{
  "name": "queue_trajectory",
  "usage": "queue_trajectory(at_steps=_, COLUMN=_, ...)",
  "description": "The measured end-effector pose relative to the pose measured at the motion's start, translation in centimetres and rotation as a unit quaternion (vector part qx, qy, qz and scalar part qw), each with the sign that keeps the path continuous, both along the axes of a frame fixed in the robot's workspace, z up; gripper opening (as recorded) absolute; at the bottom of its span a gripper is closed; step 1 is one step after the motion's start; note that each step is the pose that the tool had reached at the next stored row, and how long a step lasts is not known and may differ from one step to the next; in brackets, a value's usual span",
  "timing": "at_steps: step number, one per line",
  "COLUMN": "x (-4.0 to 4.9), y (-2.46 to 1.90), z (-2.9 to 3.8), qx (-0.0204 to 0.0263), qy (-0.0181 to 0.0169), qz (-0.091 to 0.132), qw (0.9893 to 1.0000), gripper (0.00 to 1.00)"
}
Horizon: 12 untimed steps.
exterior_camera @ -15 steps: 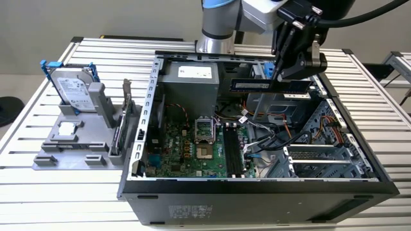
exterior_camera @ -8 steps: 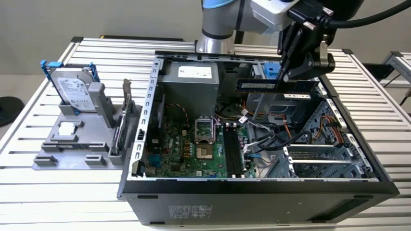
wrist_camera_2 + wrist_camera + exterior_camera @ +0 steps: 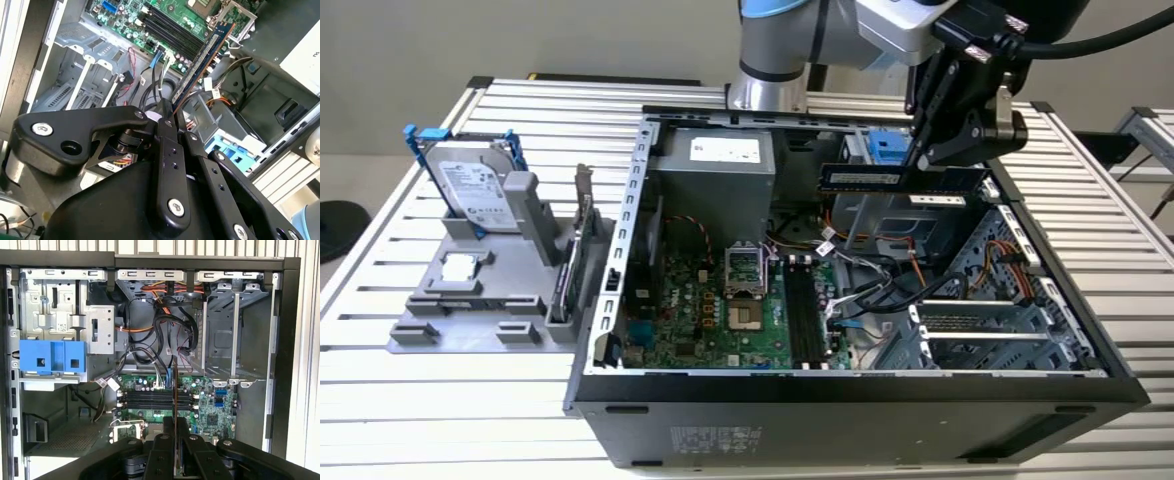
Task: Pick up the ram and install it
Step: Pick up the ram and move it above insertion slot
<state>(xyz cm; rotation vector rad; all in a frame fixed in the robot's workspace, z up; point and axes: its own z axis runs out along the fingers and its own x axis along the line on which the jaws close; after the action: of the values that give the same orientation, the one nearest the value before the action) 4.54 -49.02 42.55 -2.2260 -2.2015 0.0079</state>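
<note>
Surface: a table (image 3: 427, 400) of ribbed silver aluminium slats, with a pale wall behind it.
Case: a black metal computer case (image 3: 854, 410) with its side panel off lies across the table's middle and reaches toward the table's edge on the exterior view's right. A green motherboard (image 3: 720, 320) lies on its floor.
Gripper: the black two-fingered gripper (image 3: 941, 160) hangs over the case's far corner on the exterior view's right. Its fingers (image 3: 167, 150) are clenched on the ram.
Ram: the long, narrow, flat dark ram stick with black chips and a pale sticker (image 3: 901, 180) is held level in the air above the grey drive cage (image 3: 894, 225), clear of the motherboard.
Ram and gripper: the stick is pinched off-centre, its longer part reaching toward the exterior view's left. In the second wrist view it (image 3: 202, 62) juts out beyond the fingertips.
Slots: the black memory slots (image 3: 150, 400) lie below the stick, apart from it and crosswise to it.
Fixture: a grey plastic fixture (image 3: 454, 320) by the table's edge on the exterior view's left carries a silver hard drive in a blue frame (image 3: 467, 180) and a card with a metal bracket (image 3: 580, 240), both standing on edge.
</note>
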Motion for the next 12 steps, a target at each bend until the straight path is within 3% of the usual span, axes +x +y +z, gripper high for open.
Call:
queue_trajectory(at_steps=6, x=0.01, y=0.06, z=-0.01, qx=0.0, qy=0.0, qz=0.0, qw=1.0, gripper=0.0)
queue_trajectory(at_steps=12, x=0.01, y=0.76, z=0.0, qx=0.0, qy=0.0, qz=0.0, qw=1.0, gripper=0.0)
